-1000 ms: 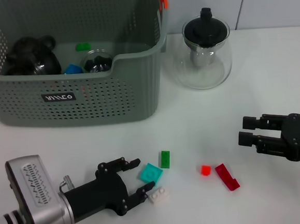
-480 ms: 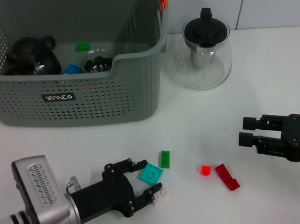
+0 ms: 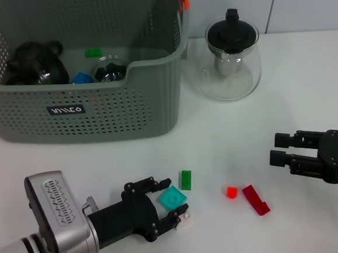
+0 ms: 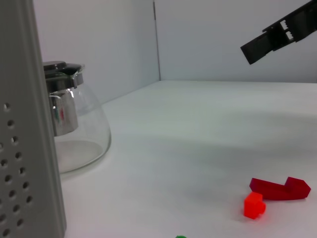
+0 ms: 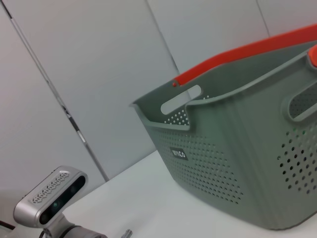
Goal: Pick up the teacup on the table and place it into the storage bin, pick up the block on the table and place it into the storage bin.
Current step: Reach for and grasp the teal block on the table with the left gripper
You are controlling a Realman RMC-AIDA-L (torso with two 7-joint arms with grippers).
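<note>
The left gripper (image 3: 168,207) had slid forward along the tabletop (image 3: 229,151), its open jaws now straddling the teal block (image 3: 172,198); the right gripper (image 3: 279,148) stayed parked, jaws open.

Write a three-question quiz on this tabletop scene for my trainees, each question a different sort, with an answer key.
1. True or false: the teal block lies between the fingers of the left gripper.
2. Multiple choice: the glass teapot stands (A) inside the storage bin, (B) on the table beside the bin, (C) in the right gripper.
3. Fill in: beside the dark red block lies a small ____ cube.

Key
1. True; the fingers are spread around it.
2. B; the right gripper hangs open and empty.
3. Red.
</note>
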